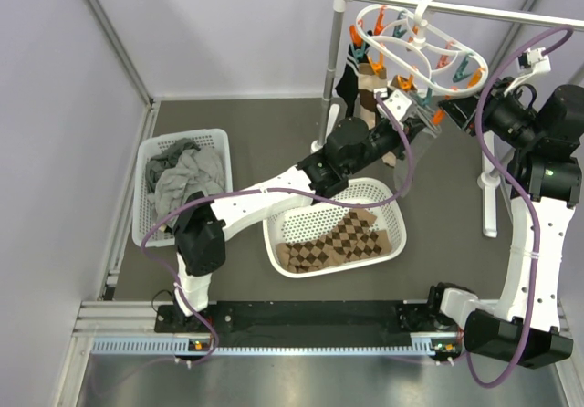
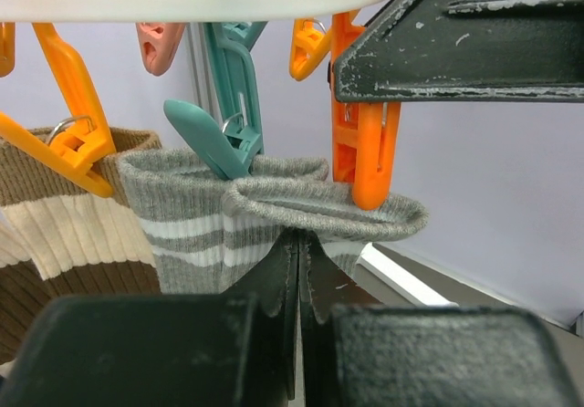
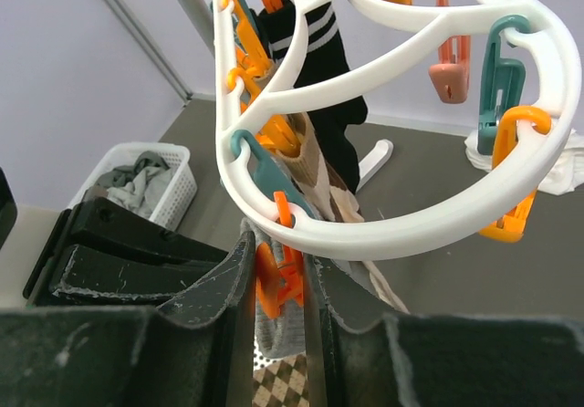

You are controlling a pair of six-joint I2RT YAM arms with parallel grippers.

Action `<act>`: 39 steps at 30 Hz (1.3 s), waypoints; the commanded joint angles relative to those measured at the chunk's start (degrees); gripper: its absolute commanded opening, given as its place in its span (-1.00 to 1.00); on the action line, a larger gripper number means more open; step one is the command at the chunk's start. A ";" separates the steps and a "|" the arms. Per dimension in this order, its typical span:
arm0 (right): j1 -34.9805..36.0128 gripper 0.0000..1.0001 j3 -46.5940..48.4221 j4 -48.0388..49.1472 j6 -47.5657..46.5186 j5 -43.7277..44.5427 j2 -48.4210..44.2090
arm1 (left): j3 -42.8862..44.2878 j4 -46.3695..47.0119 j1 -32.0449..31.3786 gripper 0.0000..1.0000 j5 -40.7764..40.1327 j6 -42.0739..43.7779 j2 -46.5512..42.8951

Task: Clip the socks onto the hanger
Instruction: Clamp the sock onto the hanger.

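The white oval hanger hangs from a rail at the back right, with orange and teal pegs. A black sock and a tan banded sock hang clipped to it. One grey sock is held by a teal peg. My left gripper is shut on the cuff of the same grey sock and holds it up under the ring. My right gripper is shut on an orange peg on the ring, right over that cuff.
A white basket holding the brown diamond-patterned cloth stands under the left arm. A second white basket with grey garments stands at the left. The rail's upright pole rises just left of the hanger. Walls close in on both sides.
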 commanded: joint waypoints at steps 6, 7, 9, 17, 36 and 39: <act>1.05 -1.00 0.14 -1.60 -2.70 0.93 -1.53 | 3.49 -0.62 -0.63 -1.00 -0.59 -0.95 -2.28; 1.05 -1.00 0.06 -1.43 -2.61 0.92 -1.53 | 3.75 -1.15 -0.55 -1.00 -0.50 -0.95 -2.28; 1.05 -1.00 -0.03 -0.99 -2.00 0.58 -1.70 | 4.36 -1.68 -0.72 -1.00 -0.68 -0.95 -2.20; 1.40 -1.00 0.32 -0.28 -1.03 -0.48 -2.14 | 7.26 -3.96 -1.07 -1.00 -2.26 -0.60 -1.32; 1.76 0.07 -0.21 -0.11 -1.56 1.10 -2.93 | 9.20 -5.46 -1.78 -1.00 -2.52 0.19 -0.53; 1.67 0.31 -0.29 0.42 -1.11 0.92 -3.29 | 9.11 -5.37 -1.86 -1.00 -2.43 0.37 -0.53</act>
